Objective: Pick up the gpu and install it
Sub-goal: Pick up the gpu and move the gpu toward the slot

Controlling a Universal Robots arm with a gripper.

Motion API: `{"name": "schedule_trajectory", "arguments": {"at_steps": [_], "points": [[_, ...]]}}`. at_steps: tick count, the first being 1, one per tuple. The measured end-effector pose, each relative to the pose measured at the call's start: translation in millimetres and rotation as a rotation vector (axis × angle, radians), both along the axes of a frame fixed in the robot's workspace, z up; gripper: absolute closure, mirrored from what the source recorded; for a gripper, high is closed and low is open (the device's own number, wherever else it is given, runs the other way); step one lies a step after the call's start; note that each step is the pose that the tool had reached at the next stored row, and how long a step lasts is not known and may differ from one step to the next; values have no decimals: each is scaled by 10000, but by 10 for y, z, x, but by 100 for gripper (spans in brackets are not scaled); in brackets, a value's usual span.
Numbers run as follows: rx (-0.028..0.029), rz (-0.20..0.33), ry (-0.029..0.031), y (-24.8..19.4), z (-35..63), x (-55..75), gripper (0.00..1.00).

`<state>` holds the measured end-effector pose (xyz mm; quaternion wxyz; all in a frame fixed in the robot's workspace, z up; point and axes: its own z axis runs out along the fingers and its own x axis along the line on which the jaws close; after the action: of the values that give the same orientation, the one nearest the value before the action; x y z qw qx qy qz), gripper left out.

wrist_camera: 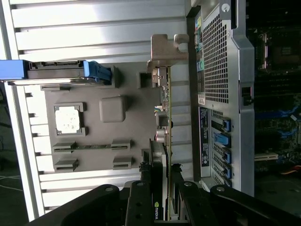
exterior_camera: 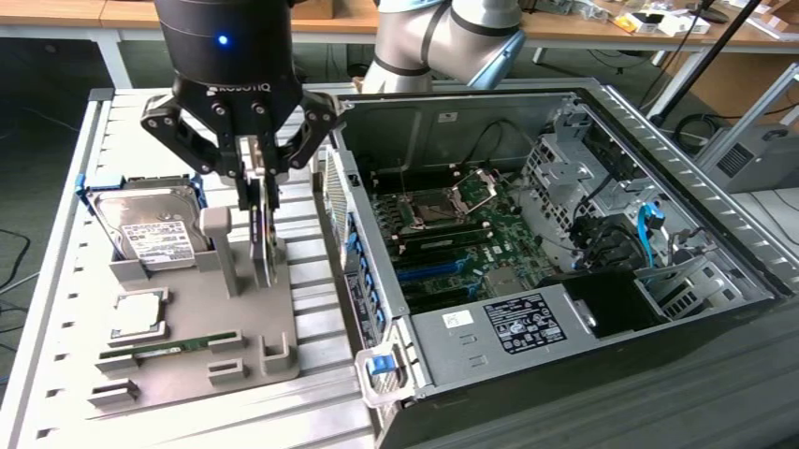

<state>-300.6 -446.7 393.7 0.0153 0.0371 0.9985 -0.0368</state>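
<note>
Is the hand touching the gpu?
Touching. The wrist view shows the hand with its fingers clamped on both faces of the upright gpu, no gap.

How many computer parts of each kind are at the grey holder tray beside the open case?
hard drive: 1
processor chip: 1
memory stick: 1
gpu, standing on edge in the tool: 1
Total: 4
</note>
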Motion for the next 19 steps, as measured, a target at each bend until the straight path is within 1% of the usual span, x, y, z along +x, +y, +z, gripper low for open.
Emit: {"name": "schedule_trajectory", "arguments": {"at_steps": [19], "points": [[0, 0, -1, 0, 82, 0, 73]]}}
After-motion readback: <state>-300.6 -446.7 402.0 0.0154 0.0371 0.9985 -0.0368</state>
